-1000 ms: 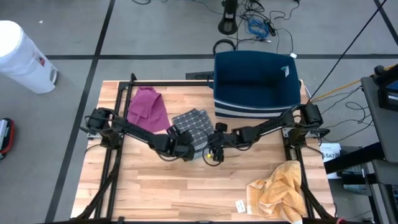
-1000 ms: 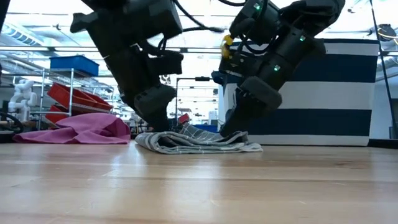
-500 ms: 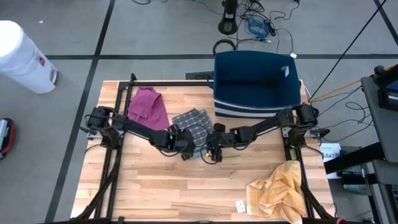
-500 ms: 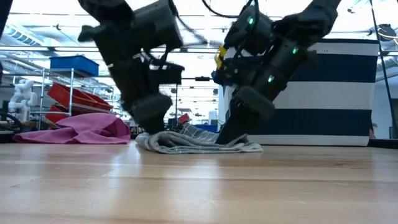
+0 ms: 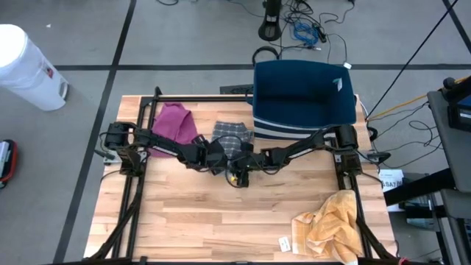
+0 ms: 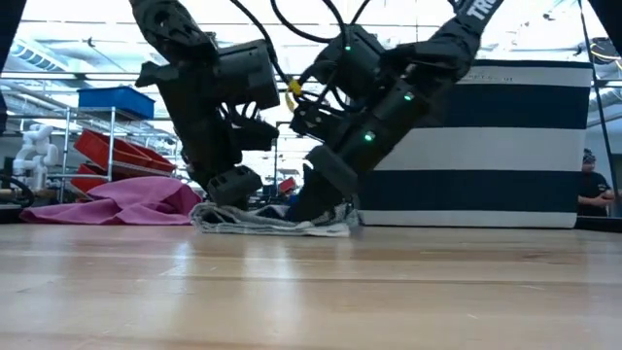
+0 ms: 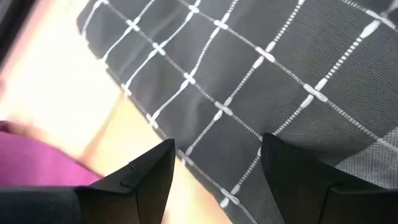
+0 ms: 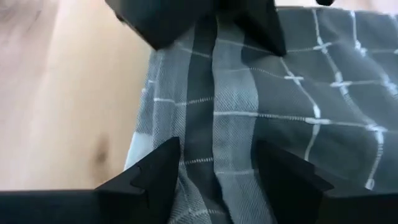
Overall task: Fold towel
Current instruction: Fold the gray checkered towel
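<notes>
Wooden table [image 5: 221, 228]: light plank top, seen whole from above, with a black frame along its left and right sides.

Blue bin [image 5: 302, 99]: large, navy with white stripes, set at the table's far edge, right of centre; in the low view [image 6: 505, 146] it fills the background behind the arms.

White container [image 5: 26, 66]: placed on the floor off the table's far left corner.

Yellow cloth [image 5: 331, 224]: crumpled at the near right corner of the table.

Pink cloth [image 5: 175, 124]: bunched at the far left of the table, just beside the left arm; also seen low on the left in the low view [image 6: 117, 202].

Grey checked towel [image 5: 232, 136]: the task's item, laid flat and folded in layers near the table's far middle, just in front of the blue bin and right of the pink cloth. In the low view [image 6: 267, 219] it is seen as a low, flat stack.

Left gripper [image 5: 218, 157]: lowered over the towel's left edge; fingers [image 7: 146, 177] are spread apart above the checked fabric, nothing pinched between them.

Right gripper [image 5: 239, 163]: lowered at the towel's near right edge, close to the left gripper; fingers [image 8: 283, 168] are held apart over the folded layers, no fabric seen gripped.

Person [image 6: 591, 190]: seen small at the far right of the room.
</notes>
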Robot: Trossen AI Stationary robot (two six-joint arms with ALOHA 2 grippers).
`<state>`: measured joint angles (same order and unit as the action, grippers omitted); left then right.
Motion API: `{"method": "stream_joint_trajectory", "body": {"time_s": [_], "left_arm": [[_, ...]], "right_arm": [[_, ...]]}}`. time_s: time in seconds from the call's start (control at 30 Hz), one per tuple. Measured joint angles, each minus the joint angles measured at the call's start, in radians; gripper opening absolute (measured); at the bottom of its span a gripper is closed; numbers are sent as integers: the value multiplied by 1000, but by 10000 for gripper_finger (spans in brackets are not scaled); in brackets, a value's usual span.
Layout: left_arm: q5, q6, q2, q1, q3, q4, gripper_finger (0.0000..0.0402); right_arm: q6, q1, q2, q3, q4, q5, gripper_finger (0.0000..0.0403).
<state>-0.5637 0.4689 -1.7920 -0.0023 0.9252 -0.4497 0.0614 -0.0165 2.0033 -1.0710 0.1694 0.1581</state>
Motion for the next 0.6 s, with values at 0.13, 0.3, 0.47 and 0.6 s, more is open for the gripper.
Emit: {"method": "stream_joint_trajectory", "body": {"time_s": [0.13,0.3,0.47,0.6], "left_arm": [[-16,1,-1,36,-1,-19,245],[-15,0,-1,38,-1,-24,245],[-31,0,-2,38,-1,-24,245],[-35,-2,-2,41,-1,-27,245]], "right_arm": [[-2,35,0,-32,-46,5,203],[6,50,-4,-37,-139,0,203],[5,40,-4,-35,-124,0,203],[2,37,-4,-35,-111,-6,203]]}}
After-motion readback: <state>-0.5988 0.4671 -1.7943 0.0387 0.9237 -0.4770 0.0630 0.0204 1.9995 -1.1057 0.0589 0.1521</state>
